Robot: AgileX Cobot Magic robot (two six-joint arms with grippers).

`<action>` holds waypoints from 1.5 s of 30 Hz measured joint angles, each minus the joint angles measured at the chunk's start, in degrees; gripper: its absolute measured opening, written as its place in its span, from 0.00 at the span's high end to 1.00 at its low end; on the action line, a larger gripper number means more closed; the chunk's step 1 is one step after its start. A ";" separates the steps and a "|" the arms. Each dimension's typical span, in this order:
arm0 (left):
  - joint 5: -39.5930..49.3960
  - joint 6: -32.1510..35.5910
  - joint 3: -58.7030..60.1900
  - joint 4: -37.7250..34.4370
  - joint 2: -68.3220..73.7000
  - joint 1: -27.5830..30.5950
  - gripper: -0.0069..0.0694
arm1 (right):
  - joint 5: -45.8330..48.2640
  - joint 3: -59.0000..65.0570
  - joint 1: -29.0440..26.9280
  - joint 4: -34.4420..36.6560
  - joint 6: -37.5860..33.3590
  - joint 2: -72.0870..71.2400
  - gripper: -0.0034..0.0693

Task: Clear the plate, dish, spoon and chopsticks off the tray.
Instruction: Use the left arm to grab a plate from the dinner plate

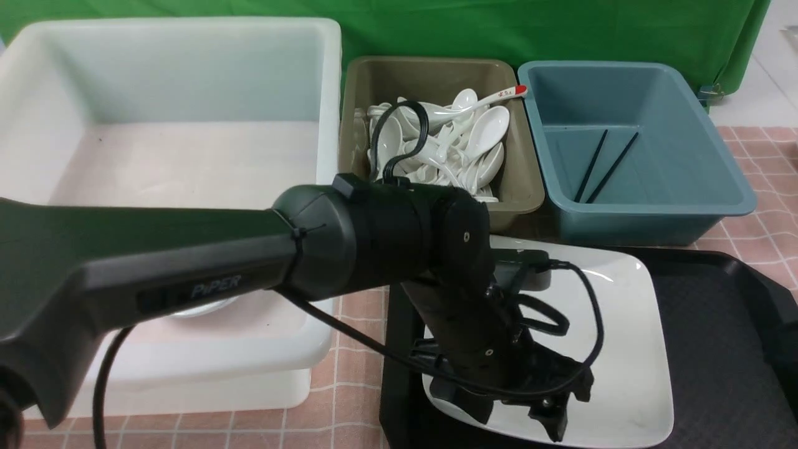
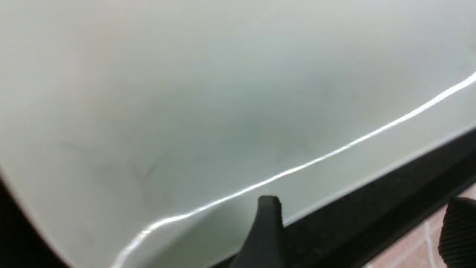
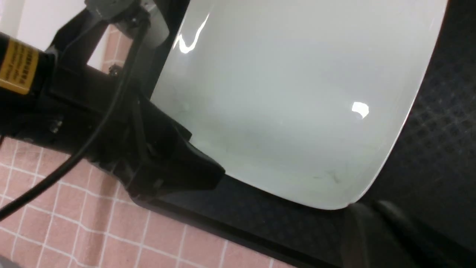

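In front, the left arm [image 1: 187,262] hides part of the glossy square plate [image 1: 629,349] on the textured black tray [image 1: 723,349], by the blue bin [image 1: 686,162]. Left wrist: left jaws spread at its rim. Right wrist: right jaws pressed together beside its rounded corner.

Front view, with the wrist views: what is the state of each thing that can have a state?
plate, lying flat on the tray, not gripped.
chopsticks, lying in the blue bin.
spoons, piled in the olive bin.
left claw, open at the plate's edge.
right claw, shut, beside the plate's corner.
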 joint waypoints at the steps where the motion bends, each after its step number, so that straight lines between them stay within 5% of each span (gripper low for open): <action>1: 1.81 0.63 -1.14 0.18 0.26 0.00 0.20 | 0.00 0.00 0.00 -0.19 0.00 0.00 0.86; 10: 20.32 -5.76 -8.63 14.04 0.12 0.00 0.23 | -0.06 0.00 0.00 -0.74 0.00 0.00 0.85; 19: 15.34 -10.72 -5.60 19.89 1.50 0.00 0.24 | -0.78 0.00 0.00 -0.80 0.00 0.00 0.83; 30: 13.98 -11.23 -5.60 18.04 3.71 0.06 0.24 | -1.01 0.00 0.00 -0.80 0.00 0.00 0.82; 37: 8.32 -7.81 -5.97 10.02 3.71 0.06 0.24 | -1.05 0.00 0.00 -0.80 0.00 0.00 0.81; 45: 15.13 -7.39 -9.89 12.12 4.12 0.06 0.24 | -1.05 0.00 0.00 -0.80 0.00 0.00 0.81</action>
